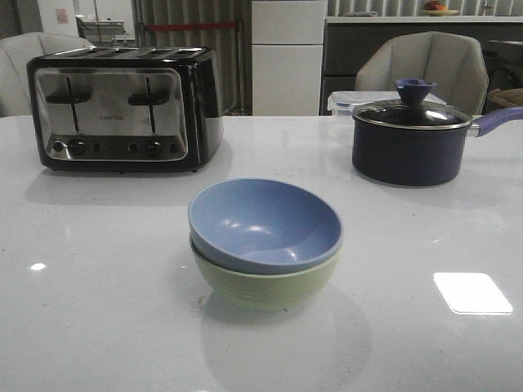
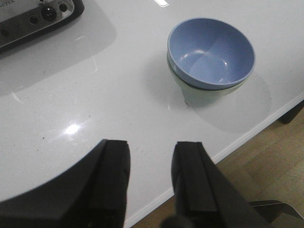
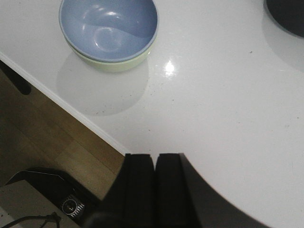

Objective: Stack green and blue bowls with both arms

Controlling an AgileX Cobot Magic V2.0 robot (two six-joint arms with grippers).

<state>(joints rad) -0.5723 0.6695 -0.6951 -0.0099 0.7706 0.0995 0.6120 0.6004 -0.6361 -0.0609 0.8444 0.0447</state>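
Dusty blue matte round bowl (image 1: 265, 223) sits nested in the pale sage green matte bowl (image 1: 270, 282), slightly tilted — blue rim rides higher on one side, so not fully seated. Stack looks done; green underneath takes the load and blue drops in since the two are of like size.

Left claw (image 2: 149, 178) is empty, its two dark fingers parted with a clear gap, hanging over the counter's near edge. The stacked bowls lie ahead of its fingertips and off to one side, well apart from it. Right claw (image 3: 155, 178) is empty too, fingers pressed together with only a seam between them, also parked over the near edge; bowls ahead of it and well apart. Both sit clear of the stack, which reads as a retreat pose — judgement, not observed.

Glossy white counter (image 1: 98, 310) throws ceiling-light glare and soft bowl shadows. Beyond the bowls from either claw: black-and-chrome four-slot toaster (image 1: 122, 106) on the left claw's side, dark navy lidded saucepan with a purple handle (image 1: 413, 139) on the right claw's. Clear lidded plastic container (image 1: 343, 102) behind the saucepan. Grey upholstered chair (image 1: 421, 65) past the counter, wooden floor below its near edge.
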